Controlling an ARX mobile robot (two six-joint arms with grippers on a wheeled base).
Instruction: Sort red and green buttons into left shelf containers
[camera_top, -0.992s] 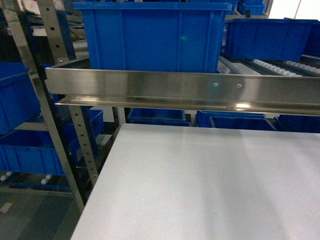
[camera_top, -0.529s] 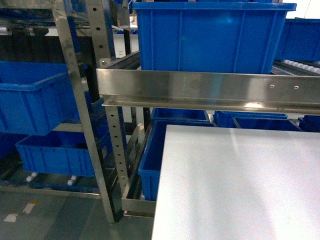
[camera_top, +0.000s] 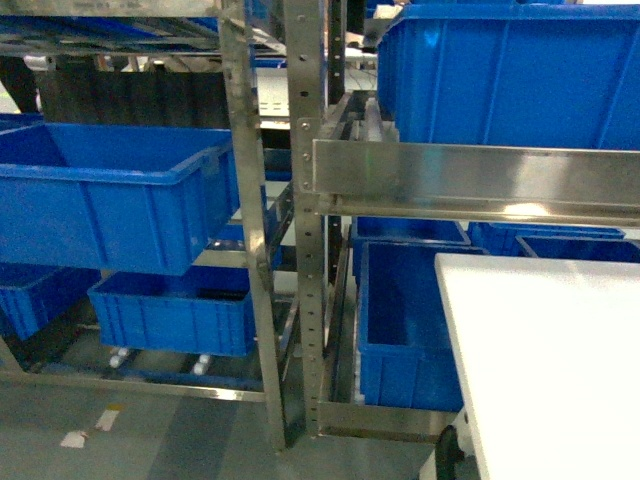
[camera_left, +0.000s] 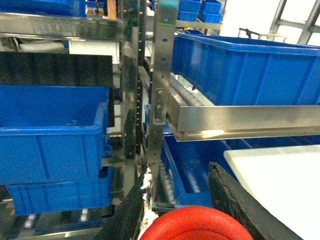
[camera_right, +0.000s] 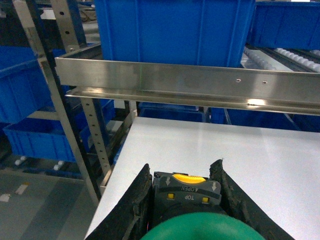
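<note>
Head view: steel racking with perforated upright posts (camera_top: 302, 230), only a small part of an arm or gripper in frame at the bottom edge. On the left bay, a large deep glossy blue plastic bin (camera_top: 110, 205) with a thick rolled rim and sloping walls, tilted forward on its shelf; below it a lower, shallower blue bin (camera_top: 175, 310) above white rollers. On the right bay, a brushed stainless angle rail (camera_top: 480, 180) beneath another big blue bin (camera_top: 510, 75), and a flat matte white tabletop (camera_top: 560, 360) cutting in at lower right.

Left wrist view, showing what the head camera misses: left gripper (camera_left: 192, 210) at the bottom edge, two rough black padded fingers (camera_left: 245, 202) flanking a smooth round red mushroom cap, the red button (camera_left: 196, 229). Cap sitting between the fingers, apparently grasped, though contact points fall below the frame. Same large blue bin (camera_left: 50, 132) visible to the left, well apart from the gripper.

Right wrist view: right gripper (camera_right: 182, 200) clamped on the green button (camera_right: 192, 226), black textured fingers (camera_right: 132, 205) pressed against both sides of its dark grey switch body. Body marked with a yellow insert and the words "OPEN" and "TOP"; rounded green cap nearest the camera. Beneath, the white tabletop (camera_right: 210, 145); ahead, the steel rail (camera_right: 190, 82) with two small screws and a ribbed blue bin wall.
</note>
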